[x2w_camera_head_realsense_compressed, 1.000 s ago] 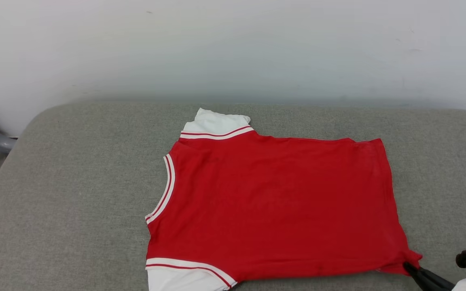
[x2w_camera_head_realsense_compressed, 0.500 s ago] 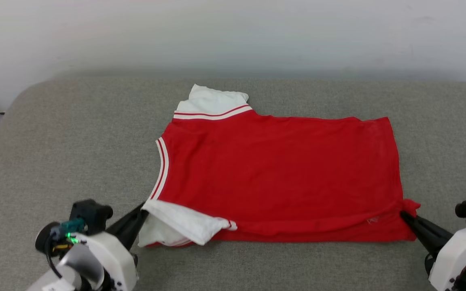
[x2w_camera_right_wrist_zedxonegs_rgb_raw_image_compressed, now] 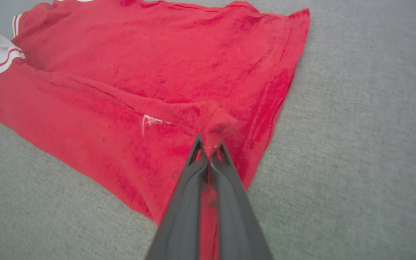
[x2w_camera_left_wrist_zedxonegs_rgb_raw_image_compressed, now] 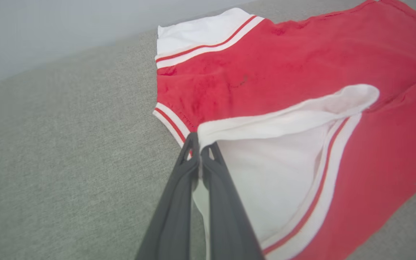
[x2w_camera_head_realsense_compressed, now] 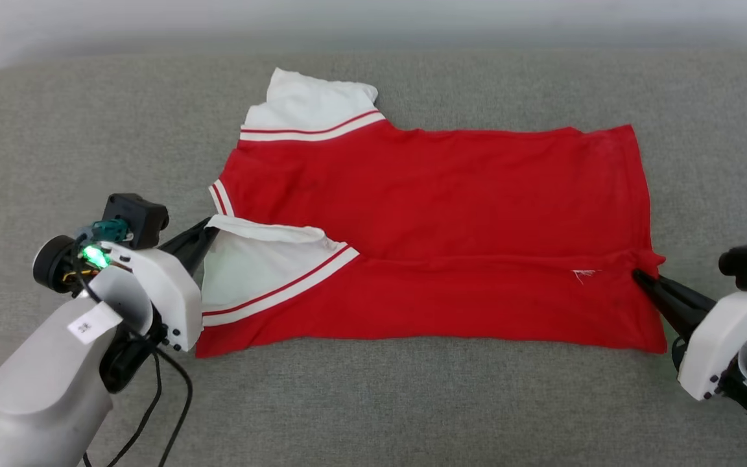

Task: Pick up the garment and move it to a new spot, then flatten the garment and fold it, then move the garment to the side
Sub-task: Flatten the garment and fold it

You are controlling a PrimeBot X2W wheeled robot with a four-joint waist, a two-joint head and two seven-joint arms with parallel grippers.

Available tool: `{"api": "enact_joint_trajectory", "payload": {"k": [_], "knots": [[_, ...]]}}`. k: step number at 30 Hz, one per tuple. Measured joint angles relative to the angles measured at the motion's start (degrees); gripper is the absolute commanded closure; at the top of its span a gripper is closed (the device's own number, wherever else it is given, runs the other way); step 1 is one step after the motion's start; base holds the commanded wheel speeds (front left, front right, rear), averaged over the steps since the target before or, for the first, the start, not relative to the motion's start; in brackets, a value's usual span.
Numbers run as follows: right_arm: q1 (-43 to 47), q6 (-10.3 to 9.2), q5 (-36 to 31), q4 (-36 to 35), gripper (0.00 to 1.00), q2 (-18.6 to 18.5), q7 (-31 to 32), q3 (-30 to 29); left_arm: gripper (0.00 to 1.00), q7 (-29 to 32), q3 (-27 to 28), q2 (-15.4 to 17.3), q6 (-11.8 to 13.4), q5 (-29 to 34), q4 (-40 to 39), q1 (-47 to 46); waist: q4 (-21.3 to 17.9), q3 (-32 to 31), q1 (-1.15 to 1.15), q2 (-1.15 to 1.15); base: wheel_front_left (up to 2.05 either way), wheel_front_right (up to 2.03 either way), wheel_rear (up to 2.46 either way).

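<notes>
The red jersey T-shirt with white short sleeves and striped trim (x2w_camera_head_realsense_compressed: 451, 194) lies plain red side up in the middle of the padded grey fabric bench (x2w_camera_head_realsense_compressed: 412, 402). Its neck points toward 9 o'clock and its hem toward 3 o'clock, and its 6 o'clock side is turned over toward 12 in a long lengthwise fold. We see our left pincer (x2w_camera_head_realsense_compressed: 208, 226), at the shirt's 8 o'clock, closed on the edge of the near white sleeve (x2w_camera_head_realsense_compressed: 257, 272). Our right pincer (x2w_camera_head_realsense_compressed: 639, 275), at 4 o'clock, is pinched on a bunched red hem corner (x2w_camera_head_realsense_compressed: 649, 259). We judge the cloth light, limp and stretchy: it will sag between holds and wrinkle if dragged. Corners and seamed edges are the places to grip, with both ends lifted evenly so the fold runs straight.
</notes>
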Motion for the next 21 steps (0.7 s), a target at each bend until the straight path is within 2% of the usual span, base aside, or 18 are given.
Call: {"api": "enact_joint_trajectory", "payload": {"k": [4, 12, 13, 14, 15, 16, 21], "knots": [[-2.77, 0.0, -0.85, 2.9, 1.0, 0.78, 0.79, 1.88, 1.0, 0.58, -3.82, -0.67, -0.05, -2.01, 4.86, -2.5, -0.62, 1.96, 0.0, 0.0, 0.0, 0.0, 0.0], [-4.75, 0.0, -1.62, 7.36, 1.0, 2.14, -0.74, 4.79, 1.0, -1.99, -10.66, -1.3, -0.05, -6.99, 10.9, -4.09, -1.05, 2.88, 0.0, 0.0, 0.0, 0.0, 0.0], [-4.89, 0.0, -1.96, 7.62, 0.9, 2.24, -1.09, 5.2, 1.0, -2.45, -11.39, -1.36, -0.05, -7.56, 11.41, -4.28, -1.03, 2.69, 0.0, 0.0, 0.0, 0.0, 0.0], [-5.08, 0.0, -1.86, 8.02, 0.54, 2.56, -1.12, 5.25, 1.0, -2.72, -11.9, -1.44, -0.05, -8.12, 12.1, -4.42, -1.02, 2.43, -0.01, 0.0, 0.0, 0.0, 0.0], [-5.15, 0.0, -1.69, 8.45, 0.0, 2.88, -1.18, 5.16, 0.06, -3.01, -12.44, -1.49, -0.07, -8.6, 12.65, -4.57, -0.98, 2.11, 0.0, 0.0, 0.0, 0.0, 0.0], [-5.19, 0.0, -1.88, 8.86, 0.0, 3.09, -1.7, 4.93, 0.0, -3.35, -12.76, -1.55, -0.07, -9.07, 13.13, -4.7, -0.9, 1.72, 0.0, 0.0, 0.0, 0.0, 0.0], [-5.19, 0.0, -3.53, 8.27, 0.0, 3.15, -5.2, 2.11, 0.0, -6.44, -13.89, -0.11, -0.07, -9.33, 14.01, -7.38, -0.25, -0.92, -0.01, 0.0, 0.0, 0.0, 0.0]]}}
